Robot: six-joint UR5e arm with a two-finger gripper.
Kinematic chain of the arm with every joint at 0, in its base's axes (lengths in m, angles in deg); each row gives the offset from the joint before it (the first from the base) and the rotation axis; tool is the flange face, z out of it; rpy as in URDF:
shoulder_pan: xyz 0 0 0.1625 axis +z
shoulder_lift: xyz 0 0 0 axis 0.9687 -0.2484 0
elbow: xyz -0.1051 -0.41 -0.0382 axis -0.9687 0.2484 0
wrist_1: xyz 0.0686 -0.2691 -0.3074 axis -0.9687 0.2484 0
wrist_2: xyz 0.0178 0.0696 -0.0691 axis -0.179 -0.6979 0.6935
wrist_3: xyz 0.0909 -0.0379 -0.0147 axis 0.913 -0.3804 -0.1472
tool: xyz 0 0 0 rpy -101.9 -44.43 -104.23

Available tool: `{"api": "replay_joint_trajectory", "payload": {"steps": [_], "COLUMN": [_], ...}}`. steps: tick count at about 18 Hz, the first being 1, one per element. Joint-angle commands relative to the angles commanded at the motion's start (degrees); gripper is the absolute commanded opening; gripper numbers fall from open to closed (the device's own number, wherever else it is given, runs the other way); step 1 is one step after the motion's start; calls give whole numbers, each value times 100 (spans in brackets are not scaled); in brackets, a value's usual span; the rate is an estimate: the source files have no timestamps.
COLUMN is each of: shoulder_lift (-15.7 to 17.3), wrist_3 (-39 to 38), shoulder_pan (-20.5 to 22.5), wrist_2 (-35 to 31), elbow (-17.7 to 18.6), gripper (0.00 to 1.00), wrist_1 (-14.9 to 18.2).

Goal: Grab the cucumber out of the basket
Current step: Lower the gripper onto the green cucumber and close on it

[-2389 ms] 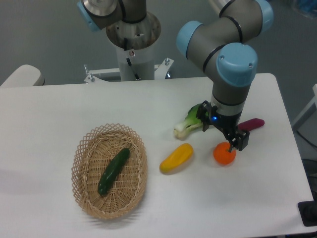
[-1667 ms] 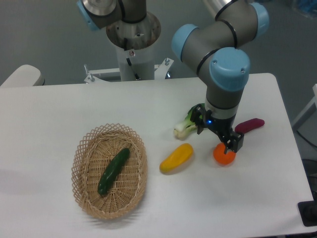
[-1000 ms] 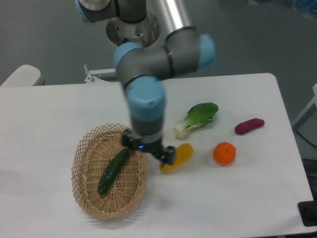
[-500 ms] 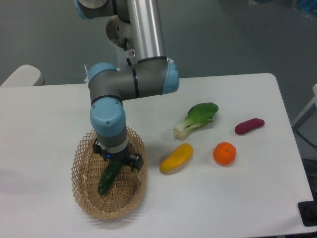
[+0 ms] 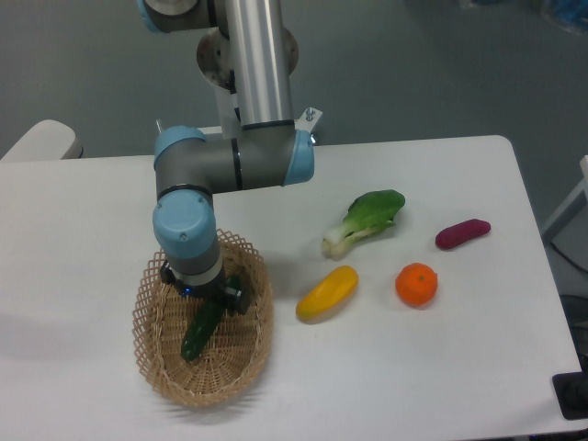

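One basket (image 5: 156,367) sits nearest the camera, on the left part of the table (image 5: 110,202), and the cucumber (image 5: 200,329) lies inside it, slanted, its lower end toward the near rim and its upper end tucked under my wrist. My gripper (image 5: 204,296) hangs right over that upper end, low inside the basket, and my fingers are spread, not yet closed on the cucumber. As I judge it, the approach is done and I am lined up above the right thing; the grasp itself is not yet made, and the lift out of the basket is plainly left, since the cucumber rests flat on the wicker. To the right, well apart from the basket, lie a yellow pepper (image 5: 327,292) and an orange (image 5: 416,284). Farther back are the bok choy (image 5: 365,220) and a purple eggplant (image 5: 463,233), none of them in my way. Behind all this my arm (image 5: 230,165) folds back toward its base.
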Motion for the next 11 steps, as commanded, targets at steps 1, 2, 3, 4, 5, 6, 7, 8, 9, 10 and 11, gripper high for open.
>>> {"api": "replay_joint_trajectory", "payload": {"steps": [1,2,3,4,5,6,7,8,9,10,11], "shoulder_lift": [-9,-18,-18,-26,-18,-18,-18,-18,-18,-9,-9], "wrist_3": [0,0,0,0,9,17,26,35,35,61,62], "shoulder_pan": [0,0,0,9,9,9,9,9,9,9,9], "wrist_2": [0,0,0,-9,-9,0,0,0,0,0,0], "elbow": [-17,-44,-53,-53,-61,-79,-97,-105,-114,-132,-149], "gripper": [86,69,54,45,38,35,30,26,25,24,24], "wrist_1": [-9,-18,-27,-27,-27,-27,-27,-27,-27,-27,-27]}}
